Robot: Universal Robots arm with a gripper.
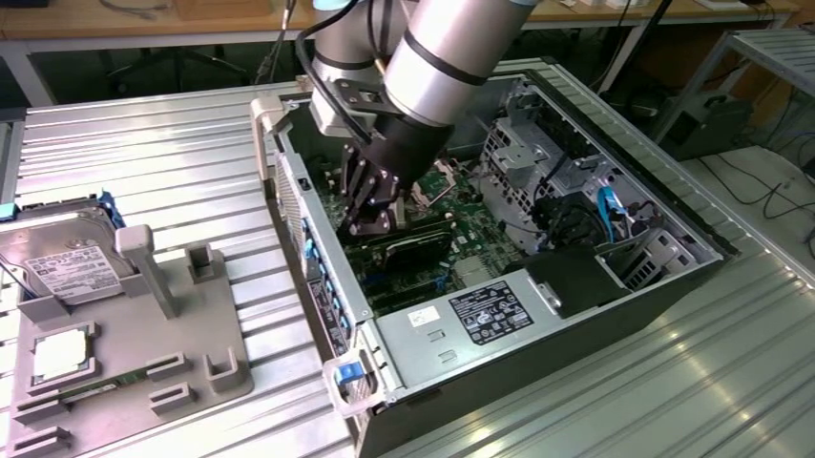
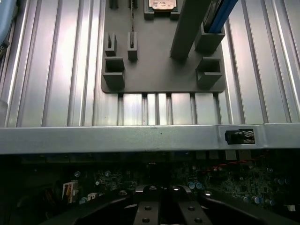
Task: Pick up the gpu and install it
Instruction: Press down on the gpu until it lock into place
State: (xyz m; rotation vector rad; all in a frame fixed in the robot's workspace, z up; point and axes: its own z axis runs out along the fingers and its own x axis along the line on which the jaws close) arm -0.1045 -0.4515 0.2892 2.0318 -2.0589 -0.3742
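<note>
Your black gripper [image 1: 372,221], fingers closed together, presses down inside the open black computer case [image 1: 662,286] on the black-shrouded gpu [image 1: 405,250] standing on edge over the green motherboard [image 1: 478,234], so an off-slot card could jam or flex that board

Reaches down from the exterior view's upper middle, silver arm [image 1: 446,57] angled steeply, black wrist below it. Gripper [image 1: 372,221] points downward inside the open case, fingers [image 2: 152,211] pressed together, closed tight, tips low near the board.
</note>
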